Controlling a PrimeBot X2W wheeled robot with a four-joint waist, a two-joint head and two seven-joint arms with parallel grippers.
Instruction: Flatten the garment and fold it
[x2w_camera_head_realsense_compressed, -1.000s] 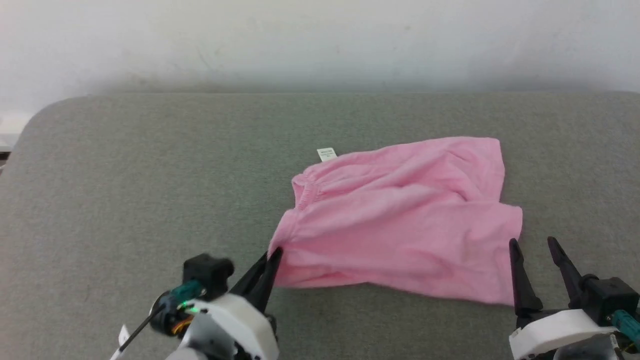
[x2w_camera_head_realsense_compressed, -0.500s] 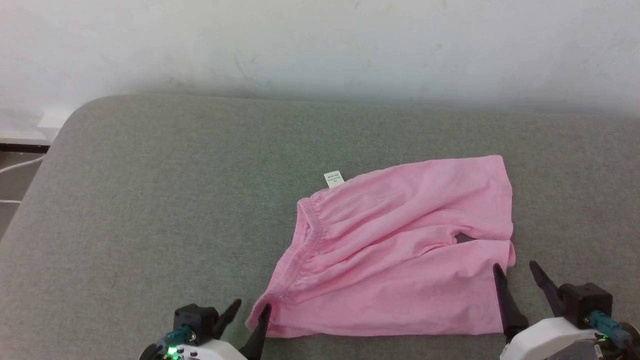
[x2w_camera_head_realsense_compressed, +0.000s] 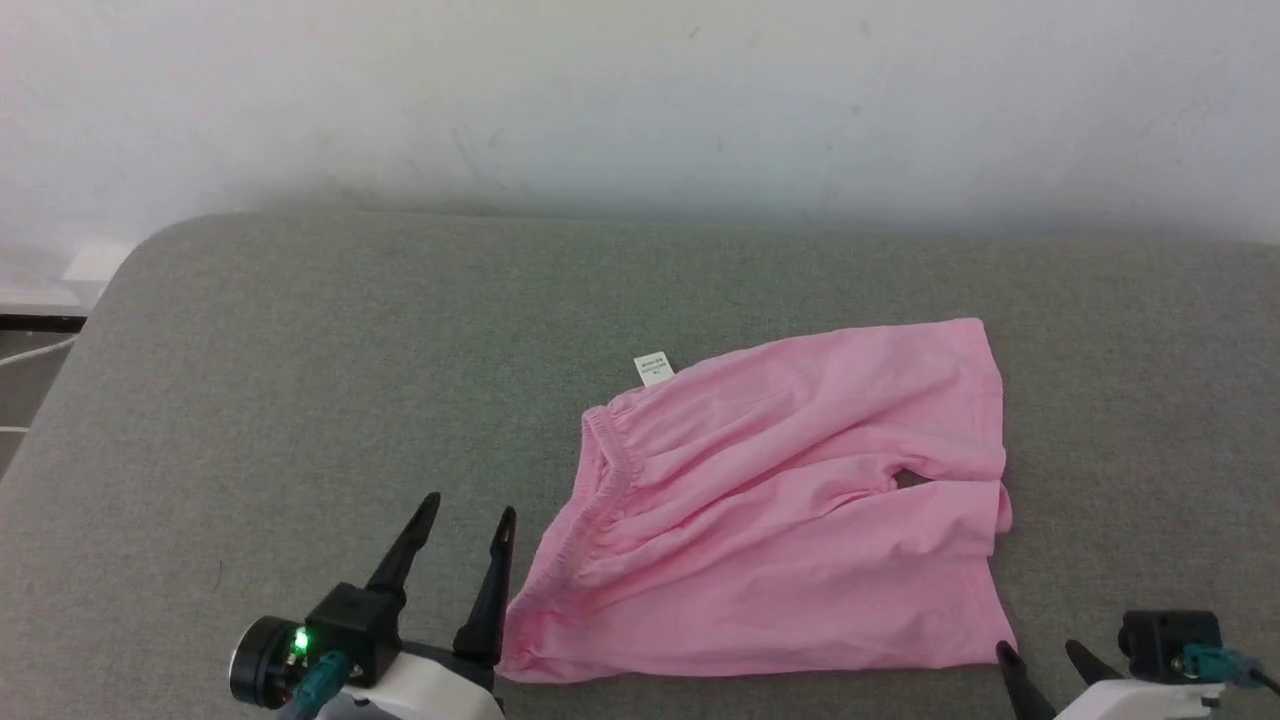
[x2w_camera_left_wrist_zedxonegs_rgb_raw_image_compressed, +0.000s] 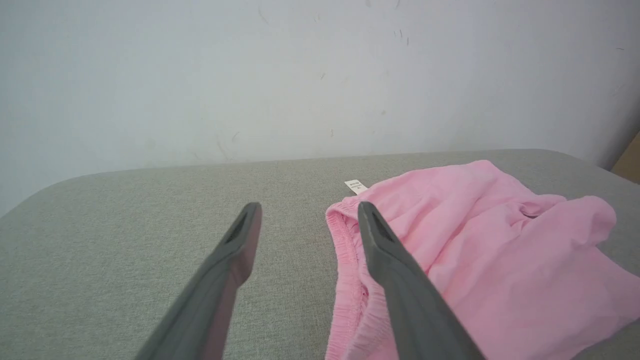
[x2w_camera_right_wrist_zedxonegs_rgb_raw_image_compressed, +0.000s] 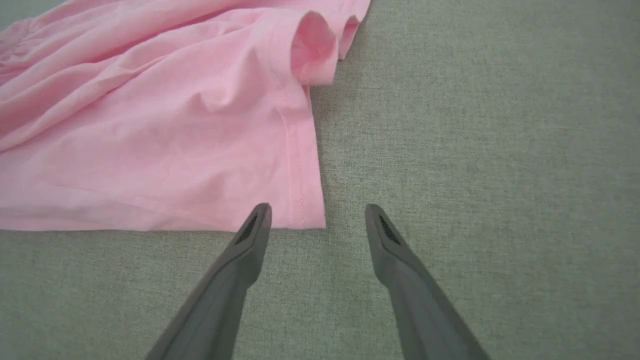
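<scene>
The garment (x2w_camera_head_realsense_compressed: 780, 520), pink shorts, lies spread on the grey padded surface (x2w_camera_head_realsense_compressed: 300, 380), gathered waistband (x2w_camera_head_realsense_compressed: 600, 480) to the left and a small white label (x2w_camera_head_realsense_compressed: 653, 368) at its far corner. My left gripper (x2w_camera_head_realsense_compressed: 468, 507) stands open just left of the waistband's near corner, nothing between its fingers; its wrist view shows the waistband (x2w_camera_left_wrist_zedxonegs_rgb_raw_image_compressed: 345, 250) beside the right finger (x2w_camera_left_wrist_zedxonegs_rgb_raw_image_compressed: 395, 270). My right gripper (x2w_camera_head_realsense_compressed: 1040, 655) is open at the near right leg hem (x2w_camera_right_wrist_zedxonegs_rgb_raw_image_compressed: 300, 200), short of the cloth (x2w_camera_right_wrist_zedxonegs_rgb_raw_image_compressed: 150, 125).
A pale wall (x2w_camera_head_realsense_compressed: 640, 100) runs behind the surface. The surface's rounded left edge (x2w_camera_head_realsense_compressed: 90, 300) drops to a floor with a white cable (x2w_camera_head_realsense_compressed: 30, 350). Bare grey padding lies left of and behind the garment.
My left gripper has opened and let go of the waistband corner, which now rests on the surface. The head camera has shifted. The right gripper sits lower in view, still open.
</scene>
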